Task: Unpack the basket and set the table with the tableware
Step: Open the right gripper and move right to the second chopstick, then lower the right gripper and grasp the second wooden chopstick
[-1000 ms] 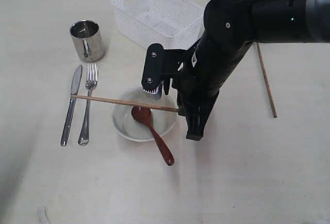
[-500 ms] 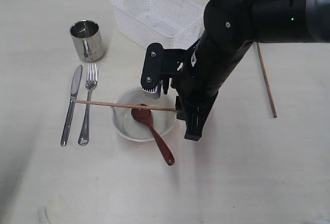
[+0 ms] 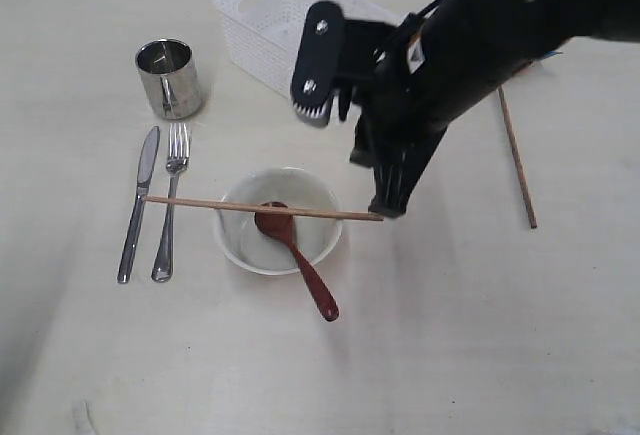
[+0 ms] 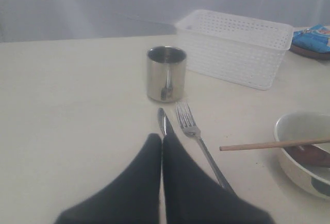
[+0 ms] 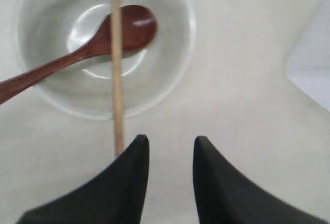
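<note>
Bowl [image 3: 230, 245]: on the surface [image 3: 480, 345]; the clock's centre, exterior view.
Spoon [image 3: 310, 280]: head in the bowl, handle over the rim toward 5 o'clock.
First chopstick [image 3: 200, 202]: across the bowl's rim, 9 to 3 o'clock, crossing the fork.
Knife [image 3: 135, 220], fork [image 3: 165, 245]: side by side at 9 o'clock, knife farther out.
Cup [image 3: 172, 85]: 10 o'clock, beyond the fork.
Basket [image 3: 255, 50]: 12 o'clock.
Second chopstick [image 3: 520, 170]: 2 o'clock, well apart.

Glossy black arm [image 3: 500, 35], silver screws [image 3: 322, 27]; right hand [image 5: 170, 140] black, tapered.
</note>
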Available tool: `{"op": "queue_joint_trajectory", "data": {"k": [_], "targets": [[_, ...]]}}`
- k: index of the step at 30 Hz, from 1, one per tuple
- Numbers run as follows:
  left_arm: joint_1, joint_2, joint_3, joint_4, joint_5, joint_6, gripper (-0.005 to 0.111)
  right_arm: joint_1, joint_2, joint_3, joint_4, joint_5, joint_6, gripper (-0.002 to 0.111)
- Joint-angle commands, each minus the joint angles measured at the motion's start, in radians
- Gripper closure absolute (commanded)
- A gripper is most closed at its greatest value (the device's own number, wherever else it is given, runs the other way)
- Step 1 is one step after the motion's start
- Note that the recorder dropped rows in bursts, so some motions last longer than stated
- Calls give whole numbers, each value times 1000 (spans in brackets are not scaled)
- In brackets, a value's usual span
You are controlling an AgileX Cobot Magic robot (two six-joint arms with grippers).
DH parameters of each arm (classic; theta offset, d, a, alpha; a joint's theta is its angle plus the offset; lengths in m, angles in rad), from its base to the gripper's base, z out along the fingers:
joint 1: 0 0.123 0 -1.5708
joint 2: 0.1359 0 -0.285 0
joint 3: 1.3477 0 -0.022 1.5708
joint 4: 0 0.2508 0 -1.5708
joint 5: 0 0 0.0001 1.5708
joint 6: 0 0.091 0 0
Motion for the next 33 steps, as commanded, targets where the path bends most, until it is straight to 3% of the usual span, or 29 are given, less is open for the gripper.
{"op": "queue_joint_trajectory", "data": {"k": [1,6,14,33], "targets": [[-6,-3,3,2,-2,1,107,-129,-47,0,-115,-70,282,79],[-6,-3,3,2,-2,1,107,-347,-14,0,-120,-119,586,79],[-6,-3,3,2,-2,1,107,-572,155,0,-120,-121,745,79],[-6,-3,3,2,-2,1,107,-601,375,0,-18,-177,739,79]]}}
